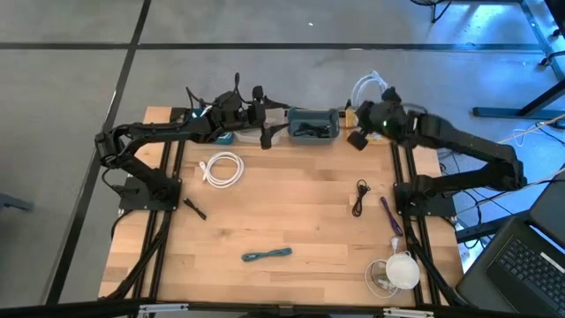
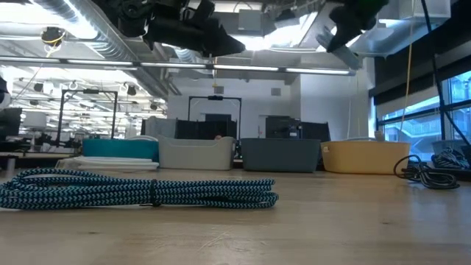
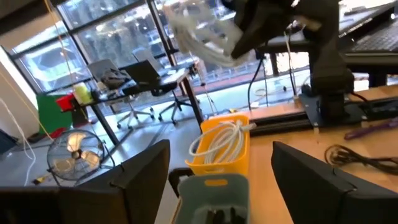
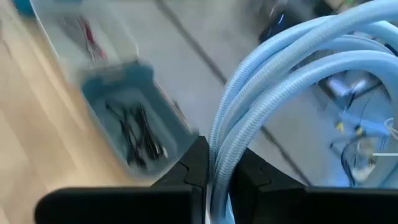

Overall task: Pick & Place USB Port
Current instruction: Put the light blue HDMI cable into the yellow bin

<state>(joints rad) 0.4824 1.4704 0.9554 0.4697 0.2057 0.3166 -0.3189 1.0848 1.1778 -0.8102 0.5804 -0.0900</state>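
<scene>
A coil of white cable (image 1: 370,87) is up in my right gripper (image 4: 217,169), which is shut on it over the table's far right edge, beside the yellow bin (image 1: 349,115). The left wrist view shows that coil (image 3: 204,34) in the air above the yellow bin (image 3: 221,149), which holds another white cable. My left gripper (image 3: 217,155) is open and touches nothing. It hovers near the far edge by the grey-blue bin (image 1: 313,124), whose floor carries black cables (image 4: 134,134). My right gripper pinches several strands of the white coil (image 4: 231,140) between its two fingers (image 4: 193,163). The coil is lifted clear of the table and bins, its loops reaching out past the fingertips.
Four bins line the far edge: teal (image 2: 121,149), white (image 2: 195,154), grey (image 2: 283,154), yellow (image 2: 364,156). On the table lie a white coil (image 1: 222,170), a black cable (image 1: 360,196), a purple cable (image 1: 389,214), a teal braided cable (image 1: 267,254) and a bagged white coil (image 1: 397,270).
</scene>
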